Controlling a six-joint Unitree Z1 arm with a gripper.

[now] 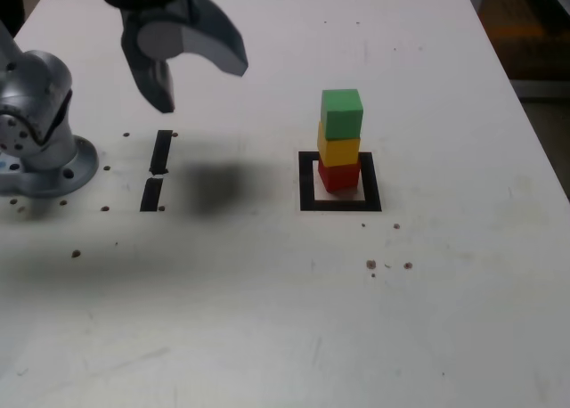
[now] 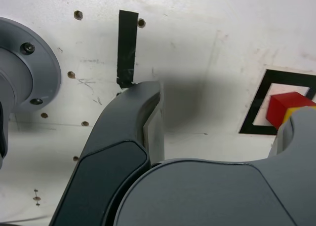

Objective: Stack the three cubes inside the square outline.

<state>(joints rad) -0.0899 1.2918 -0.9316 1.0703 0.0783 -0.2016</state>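
Observation:
The three cubes stand in one tower: red (image 1: 338,175) at the bottom, yellow (image 1: 338,150) in the middle, green (image 1: 342,112) on top. The tower sits inside the square outline (image 1: 307,182) of black tape, towards its far side. My gripper (image 1: 200,83) hangs open and empty in the air, well off to the exterior view's left of the tower. In the wrist view the gripper (image 2: 222,112) shows its two dark fingers spread apart. Past them lie the red cube (image 2: 280,107), a sliver of the yellow cube (image 2: 295,118) and a corner of the square outline (image 2: 256,107). The green cube is hidden there.
Two short black tape strips (image 1: 161,151) (image 1: 151,194) lie under the gripper, beside the arm's round metal base (image 1: 53,163). The wrist view shows one tape strip (image 2: 127,48) and the base (image 2: 29,73). The white table's edge (image 1: 534,132) runs down the exterior view's right.

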